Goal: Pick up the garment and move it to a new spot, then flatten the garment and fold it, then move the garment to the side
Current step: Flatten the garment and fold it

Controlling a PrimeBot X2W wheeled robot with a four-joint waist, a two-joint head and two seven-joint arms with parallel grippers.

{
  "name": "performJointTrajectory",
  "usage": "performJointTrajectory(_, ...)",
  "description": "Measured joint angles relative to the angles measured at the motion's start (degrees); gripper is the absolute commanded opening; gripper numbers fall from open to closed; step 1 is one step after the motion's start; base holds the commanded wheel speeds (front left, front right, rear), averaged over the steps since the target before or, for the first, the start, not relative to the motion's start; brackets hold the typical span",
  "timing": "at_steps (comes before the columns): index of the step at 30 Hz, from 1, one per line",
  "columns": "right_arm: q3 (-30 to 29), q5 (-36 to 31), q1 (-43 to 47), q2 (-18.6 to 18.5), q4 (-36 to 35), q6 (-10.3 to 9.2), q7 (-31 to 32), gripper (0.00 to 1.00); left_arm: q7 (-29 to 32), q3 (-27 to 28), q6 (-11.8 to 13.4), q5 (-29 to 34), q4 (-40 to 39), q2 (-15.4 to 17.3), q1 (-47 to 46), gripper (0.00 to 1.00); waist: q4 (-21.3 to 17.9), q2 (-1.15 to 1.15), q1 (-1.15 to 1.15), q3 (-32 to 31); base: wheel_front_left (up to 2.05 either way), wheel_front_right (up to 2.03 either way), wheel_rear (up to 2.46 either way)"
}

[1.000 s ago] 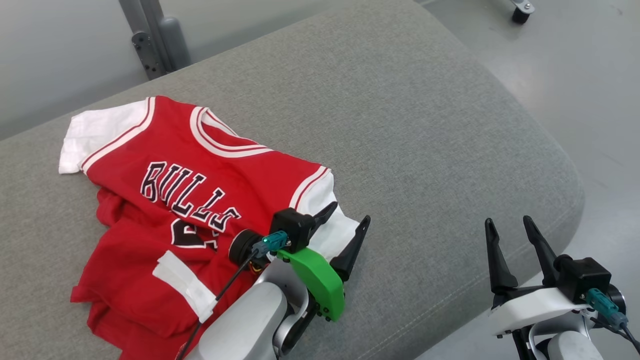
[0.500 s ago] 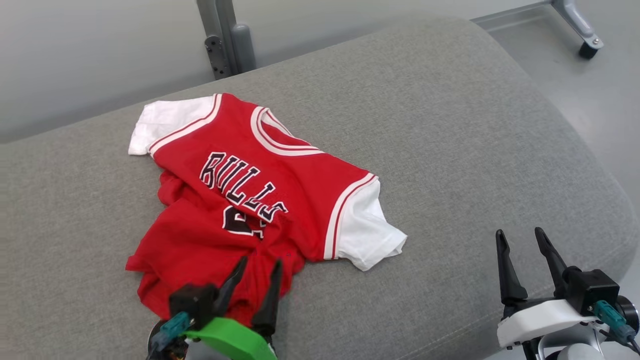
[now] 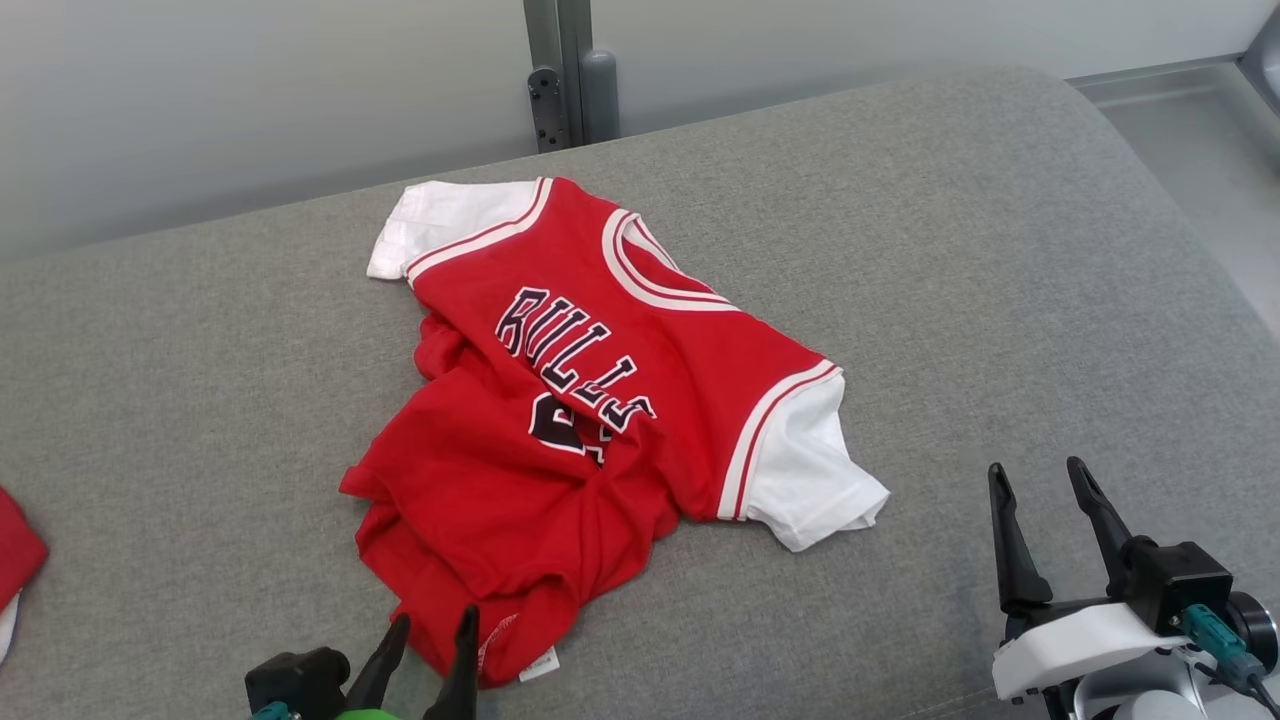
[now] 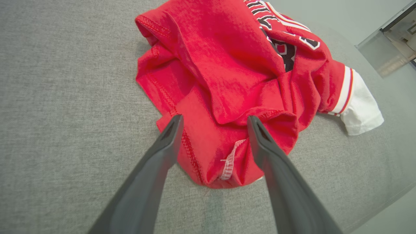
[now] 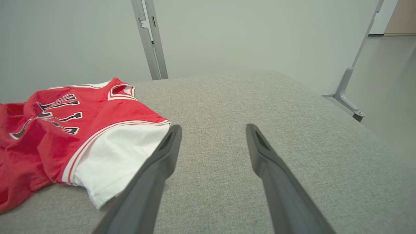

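A red Bulls jersey [image 3: 600,400] with white sleeves lies crumpled on the grey cushion [image 3: 950,250], its lower half bunched up. In the left wrist view the bunched red hem [image 4: 221,130] sits just beyond my fingertips. My left gripper [image 3: 430,625] is at the bottom edge of the head view, open, right at the jersey's near hem, holding nothing. My right gripper [image 3: 1040,480] stands open at the lower right, to the right of the white sleeve [image 3: 810,480]. In the right wrist view that white sleeve [image 5: 113,152] lies to the left of the open right gripper [image 5: 213,130].
A grey metal post [image 3: 565,70] stands behind the cushion against the pale wall. Another red cloth [image 3: 15,550] pokes in at the left edge. The cushion's right edge drops to the floor [image 3: 1200,150]. A metal frame leg [image 5: 351,94] stands on the floor at the right.
The head camera has turned, shifting the whole picture rightward. My left gripper has drawn back from the white sleeve to the jersey's near hem, open. The right gripper has moved a little nearer to the white sleeve.
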Motion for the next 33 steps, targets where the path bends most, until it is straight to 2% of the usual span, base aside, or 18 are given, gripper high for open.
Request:
performJointTrajectory(6, 0.29, -0.35, 0.01, 0.0, 0.02, 0.0, 0.0, 1.0, 1.18, -3.72, -2.77, 1.68, -0.07, 0.73, -0.03, 1.0, 0.4, 0.0, 0.0, 0.02, 0.0, 0.0, 0.0)
performJointTrajectory(16, 0.35, -0.63, -0.52, -0.01, -0.13, 0.0, 0.0, 1.0, 2.78, -9.36, -3.24, 8.15, 1.72, 1.03, -3.0, 1.0, -0.58, 0.0, 0.0, 1.59, 0.0, 0.0, 0.0)
performJointTrajectory(29, 0.87, -0.44, -1.2, -0.01, 0.19, 0.0, 0.0, 1.0, 2.2, -10.06, -3.64, 8.51, 8.57, -4.41, -9.37, 1.0, -2.43, 0.0, 0.0, 2.74, 0.0, 0.0, 0.0)
performJointTrajectory(30, 0.87, -0.42, -1.21, -0.01, 0.2, 0.0, 0.0, 1.0, 1.94, -9.68, -3.69, 7.93, 9.33, -4.85, -9.45, 0.86, -2.57, 0.0, 0.0, 2.77, 0.0, 0.0, 0.0)
performJointTrajectory(31, 0.9, -0.25, -1.24, -0.01, 0.21, 0.0, 0.0, 1.0, 1.71, -9.58, -3.88, 7.79, 10.21, -5.12, -9.58, 0.34, -2.72, 0.0, 0.0, 2.8, 0.0, 0.0, 0.0)
performJointTrajectory(32, 0.88, -0.1, -1.26, 0.0, 0.21, 0.0, 0.0, 1.0, 1.12, -9.13, -4.01, 7.38, 10.84, -5.48, -9.63, 0.0, -2.84, 0.0, 0.0, 2.83, 0.0, 0.0, 0.0)
performJointTrajectory(33, 0.85, -0.02, -1.27, -0.02, 0.22, 0.0, 0.0, 1.0, 0.55, -8.56, -4.07, 6.82, 11.2, -5.72, -9.74, 0.0, -2.94, 0.0, 0.0, 2.84, 0.0, 0.0, 0.0)
